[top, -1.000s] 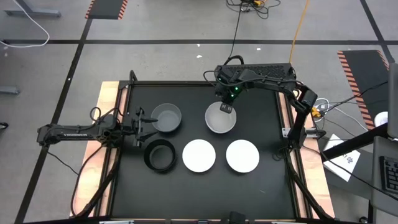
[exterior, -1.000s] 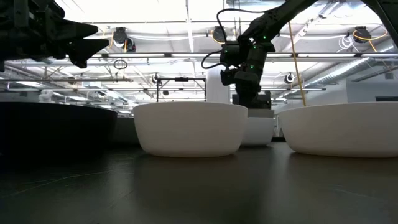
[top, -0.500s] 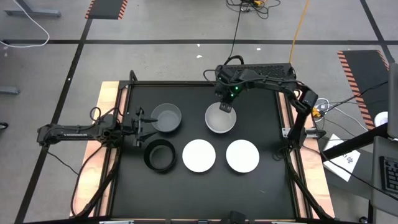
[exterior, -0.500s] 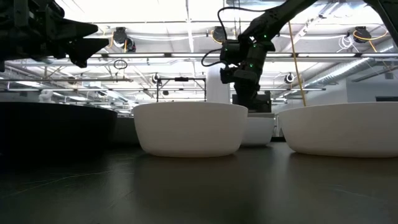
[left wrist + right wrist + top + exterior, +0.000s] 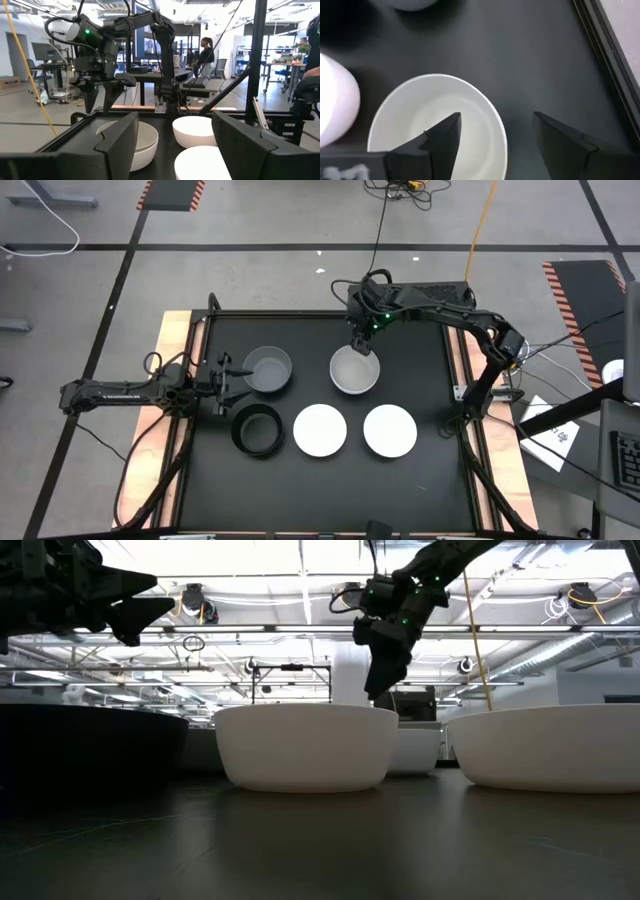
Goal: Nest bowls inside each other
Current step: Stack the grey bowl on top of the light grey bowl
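Our left gripper (image 5: 228, 376) spread wide and empty, a grey bowl (image 5: 268, 369) just ahead of it, the black bowl (image 5: 257, 429) beside it, our right gripper (image 5: 361, 345) parted and empty above the pale-lined bowl's (image 5: 354, 371) far rim, two white bowls (image 5: 320, 430) nearer the table front.

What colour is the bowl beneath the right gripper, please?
White outside with a pale inside; the bowl under the right gripper shows best in the high view.

The right end effector (image 5: 495, 145) hangs above the black tabletop (image 5: 520, 60) with its two dark fingers (image 5: 445, 137) spread wide. One finger sits over the pale inside of a bowl (image 5: 415, 112). Another white bowl (image 5: 337, 107) shows just beside it.
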Controlling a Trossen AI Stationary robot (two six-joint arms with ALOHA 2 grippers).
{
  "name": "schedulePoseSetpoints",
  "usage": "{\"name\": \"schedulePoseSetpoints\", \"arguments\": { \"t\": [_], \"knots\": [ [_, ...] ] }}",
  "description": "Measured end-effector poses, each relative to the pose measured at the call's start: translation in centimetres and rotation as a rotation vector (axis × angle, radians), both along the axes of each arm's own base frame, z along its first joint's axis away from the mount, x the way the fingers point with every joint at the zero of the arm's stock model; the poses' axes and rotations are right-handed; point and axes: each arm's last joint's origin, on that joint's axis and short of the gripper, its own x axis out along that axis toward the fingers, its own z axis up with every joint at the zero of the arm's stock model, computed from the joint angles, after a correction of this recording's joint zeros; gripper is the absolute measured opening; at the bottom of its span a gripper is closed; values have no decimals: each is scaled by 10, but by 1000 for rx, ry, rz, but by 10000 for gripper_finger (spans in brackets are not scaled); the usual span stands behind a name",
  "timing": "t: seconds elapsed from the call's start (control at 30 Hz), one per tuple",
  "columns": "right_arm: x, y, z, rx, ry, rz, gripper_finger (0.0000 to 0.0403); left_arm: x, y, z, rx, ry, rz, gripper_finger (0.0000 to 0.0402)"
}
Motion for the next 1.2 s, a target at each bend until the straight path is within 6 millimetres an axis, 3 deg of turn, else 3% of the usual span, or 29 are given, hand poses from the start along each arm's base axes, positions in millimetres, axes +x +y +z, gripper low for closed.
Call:
{"name": "schedulePoseSetpoints", "arguments": {
  "t": [0.2,0.4,0.53,0.63,0.73,0.83,1.07,1.2],
  "knots": [
    [1,5,4,114,-88,66,232,0,0,0,0,0,0,255],
    [-2,21,29,78,-178,161,210,0,0,0,0,-1,0,255],
    [-15,39,61,-5,-259,225,153,0,0,0,1,-2,0,255],
    [-27,52,82,-56,-322,259,80,0,0,0,-14,-2,-3,255],
    [-40,64,88,-93,-384,273,14,0,0,0,-19,-2,-4,255],
    [-51,71,78,-91,-449,233,10,0,0,0,-19,-2,-4,255],
    [-84,91,32,-45,-730,222,0,0,0,0,-14,-3,-3,255],
    [-105,103,10,-18,-788,204,0,0,0,0,-14,-4,-4,255]
  ]
}}
